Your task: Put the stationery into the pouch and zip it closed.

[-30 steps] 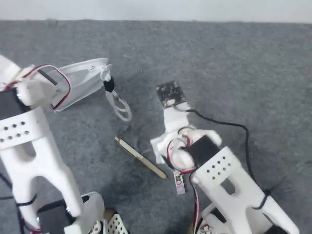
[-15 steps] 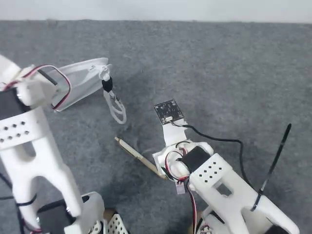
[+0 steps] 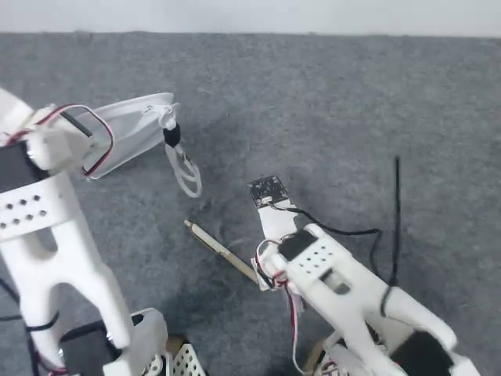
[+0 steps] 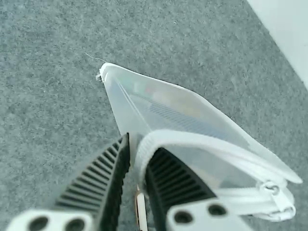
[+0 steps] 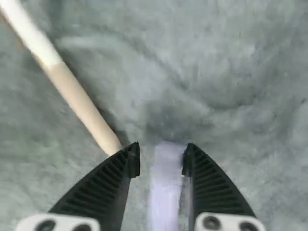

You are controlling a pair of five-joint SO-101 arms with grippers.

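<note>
My left gripper (image 4: pixel 137 163) is shut on the zipper edge of the translucent pouch (image 4: pixel 183 115), holding it off the carpet at the far left (image 3: pixel 133 129). The pouch's zipper pull and white cord loop (image 3: pixel 184 168) hang from its right end. A beige and white pen (image 3: pixel 223 251) lies slanted on the grey carpet in the middle. My right gripper (image 5: pixel 161 159) is low over the carpet, its fingers part open around a pale lilac strip (image 5: pixel 166 187). The pen's beige end (image 5: pixel 77 106) lies just beside one fingertip (image 5: pixel 127 156). From above, the right arm (image 3: pixel 313 266) covers that end of the pen.
Grey carpet covers the whole work surface, with open room at the back and right. The left arm's base (image 3: pixel 117 345) stands at the near left. A black cable (image 3: pixel 395 211) loops up beside the right arm.
The right arm has drawn back toward the near edge and dropped down beside the pen's near end. The left arm and pouch stay put; the cord loop has swung slightly.
</note>
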